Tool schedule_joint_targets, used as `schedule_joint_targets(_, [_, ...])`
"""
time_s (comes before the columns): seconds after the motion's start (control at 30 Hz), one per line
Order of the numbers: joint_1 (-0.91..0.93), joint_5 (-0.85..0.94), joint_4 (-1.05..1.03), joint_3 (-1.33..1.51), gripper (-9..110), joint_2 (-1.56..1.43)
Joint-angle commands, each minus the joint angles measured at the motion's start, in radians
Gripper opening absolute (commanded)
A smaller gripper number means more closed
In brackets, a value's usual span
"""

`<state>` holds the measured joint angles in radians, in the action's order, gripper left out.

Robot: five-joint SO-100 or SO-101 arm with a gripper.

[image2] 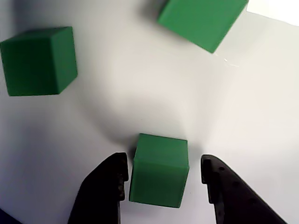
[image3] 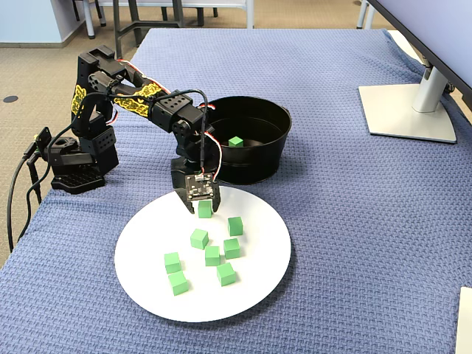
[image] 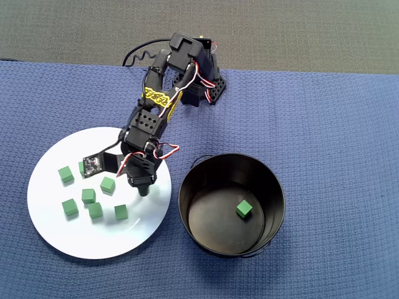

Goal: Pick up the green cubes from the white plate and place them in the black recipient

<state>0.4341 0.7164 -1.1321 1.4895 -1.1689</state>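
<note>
jaws straddling 1 green cube (image2: 159, 169), narrow gaps each side, neighbours well apart

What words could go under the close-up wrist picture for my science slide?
Open gripper straddles one green cube on the white plate, with two more green cubes beyond.

Eight green cubes (image3: 212, 255) on white plate (image3: 254, 293), one cube (image: 244, 208) inside black recipient (image: 274, 180)

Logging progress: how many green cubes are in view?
9 cubes. One lies in the bucket. One sits between the open gripper fingers on the plate. Seven lie loose on the plate. None seems hidden.
</note>
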Motion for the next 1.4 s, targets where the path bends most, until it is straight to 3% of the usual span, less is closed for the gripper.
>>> schedule_joint_targets(0.0, [-0.023,-0.015,0.014,0.009,11,-0.021])
schedule_joint_targets(0.53, [-0.023,-0.038,0.043,0.032,0,-0.054])
schedule_joint_targets(0.93, [-0.014,-0.278,-0.264,-0.233,0,-0.489])
schedule_joint_targets(1.07, [-0.117,-0.466,-0.178,-0.206,0,-0.618])
schedule_joint_targets(1.2, [-0.314,-0.554,-0.014,-0.072,0,-0.649])
schedule_joint_targets(1.37, [-0.554,-0.627,0.049,-0.023,0,-0.577])
